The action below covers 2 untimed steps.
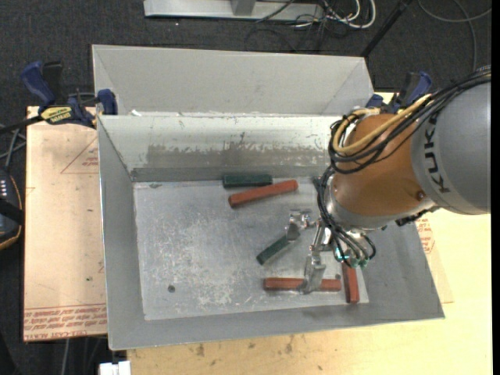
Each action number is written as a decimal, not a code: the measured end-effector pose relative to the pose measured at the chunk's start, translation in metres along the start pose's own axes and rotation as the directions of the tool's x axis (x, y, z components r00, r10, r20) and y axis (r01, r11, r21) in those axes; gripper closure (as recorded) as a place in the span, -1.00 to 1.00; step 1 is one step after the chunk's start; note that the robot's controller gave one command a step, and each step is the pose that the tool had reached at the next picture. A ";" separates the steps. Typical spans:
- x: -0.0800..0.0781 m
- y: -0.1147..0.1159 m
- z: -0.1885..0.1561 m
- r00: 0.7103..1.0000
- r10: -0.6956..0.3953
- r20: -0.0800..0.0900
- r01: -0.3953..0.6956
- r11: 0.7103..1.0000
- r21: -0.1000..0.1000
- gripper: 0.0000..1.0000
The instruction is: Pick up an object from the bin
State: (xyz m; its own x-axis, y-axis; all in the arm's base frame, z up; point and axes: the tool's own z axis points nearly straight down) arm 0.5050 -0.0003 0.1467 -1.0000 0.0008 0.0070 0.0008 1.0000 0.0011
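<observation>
My gripper (305,253) is low over the front right part of the bin, and its two metal fingers stand apart, open. One fingertip (296,226) is at the upper end of a short dark green bar (273,250) that lies slanted on the floor. The other fingertip (315,278) comes down on a red bar (286,284) lying flat along the bin's front. A second red bar (351,284) lies just to the right, partly under the arm. I see nothing held between the fingers.
Near the back wall lie a dark green bar (248,181) and a longer red bar (263,194), side by side. The arm with its orange cover and cables hangs over the bin's right side.
</observation>
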 end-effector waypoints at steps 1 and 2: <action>-0.002 0.000 -0.003 1.000 0.000 0.007 0.000 1.000 0.000 -1.00; -0.049 -0.007 0.075 0.994 0.108 0.007 -0.108 0.994 -0.001 1.00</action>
State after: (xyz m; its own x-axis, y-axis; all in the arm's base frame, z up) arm 0.5533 -0.0077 0.0712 -0.9941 0.1085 0.0000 0.1085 0.9941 0.0013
